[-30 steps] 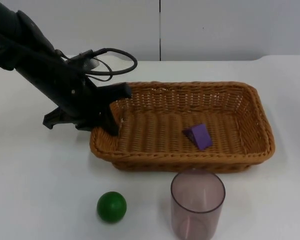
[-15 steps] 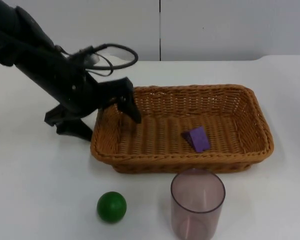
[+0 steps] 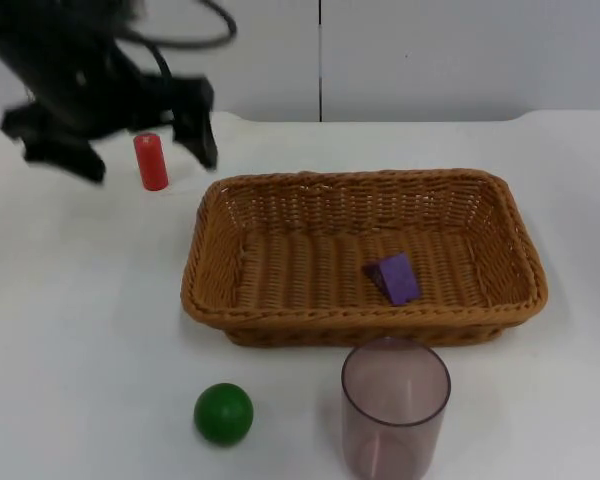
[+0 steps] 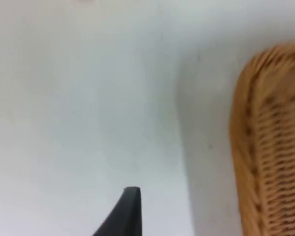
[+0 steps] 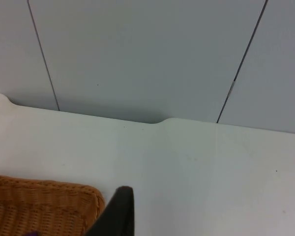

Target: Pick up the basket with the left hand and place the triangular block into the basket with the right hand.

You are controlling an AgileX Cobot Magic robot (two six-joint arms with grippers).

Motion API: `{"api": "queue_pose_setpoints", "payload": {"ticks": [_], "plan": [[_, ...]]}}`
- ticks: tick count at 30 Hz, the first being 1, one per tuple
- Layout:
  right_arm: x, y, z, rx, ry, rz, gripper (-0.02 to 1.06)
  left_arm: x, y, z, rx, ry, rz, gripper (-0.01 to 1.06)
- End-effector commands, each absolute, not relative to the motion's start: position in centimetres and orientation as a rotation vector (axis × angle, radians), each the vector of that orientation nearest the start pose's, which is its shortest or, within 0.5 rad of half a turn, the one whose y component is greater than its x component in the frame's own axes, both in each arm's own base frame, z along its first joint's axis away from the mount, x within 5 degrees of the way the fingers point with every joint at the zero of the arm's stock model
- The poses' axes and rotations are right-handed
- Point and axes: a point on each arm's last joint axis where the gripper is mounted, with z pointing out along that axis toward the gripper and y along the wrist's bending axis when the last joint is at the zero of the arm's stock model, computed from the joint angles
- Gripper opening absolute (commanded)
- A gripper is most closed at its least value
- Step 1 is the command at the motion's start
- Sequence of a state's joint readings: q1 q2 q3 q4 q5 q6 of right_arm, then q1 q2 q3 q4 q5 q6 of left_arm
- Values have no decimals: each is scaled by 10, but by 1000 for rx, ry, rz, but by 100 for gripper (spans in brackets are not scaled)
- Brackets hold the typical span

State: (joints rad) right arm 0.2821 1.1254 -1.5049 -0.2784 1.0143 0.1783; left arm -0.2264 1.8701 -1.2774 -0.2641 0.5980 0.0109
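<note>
The brown woven wicker basket (image 3: 365, 255) is set flat on the white desk (image 3: 80, 330). The small purple triangular block (image 3: 395, 277) is seen inside it, on the basket floor, nearer the right end. The left hand (image 3: 140, 140) is held up above the desk, left of the basket and well apart from it. Its fingers (image 3: 202, 128) are spread wide and nothing is held. A small red cylinder (image 3: 151, 160) is stood behind them. A green ball (image 3: 223, 413) and a clear purple plastic cup (image 3: 395, 408) are placed in front of the basket. How far open the right hand (image 5: 119, 211) is cannot be told; a basket corner is seen close beside it.
</note>
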Motion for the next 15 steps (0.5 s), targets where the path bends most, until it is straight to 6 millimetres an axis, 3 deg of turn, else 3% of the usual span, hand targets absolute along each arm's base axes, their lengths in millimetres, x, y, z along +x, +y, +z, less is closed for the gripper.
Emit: {"api": "queue_pose_setpoints", "payload": {"ticks": [1,4,5,9,15], "plan": [[197,33,485,-121,2066,-72,104,374,-100,221,86,2631,-320,105],[198,33,486,-123,2048,-74,104,364,-98,258,94,2530,-332,105],[198,33,486,-123,2048,-74,104,364,-98,258,94,2530,-332,105],[200,36,491,-130,1987,-51,104,347,-94,301,98,2405,-350,105],[203,38,498,-74,1906,17,104,338,-86,328,138,2284,-281,105]]}}
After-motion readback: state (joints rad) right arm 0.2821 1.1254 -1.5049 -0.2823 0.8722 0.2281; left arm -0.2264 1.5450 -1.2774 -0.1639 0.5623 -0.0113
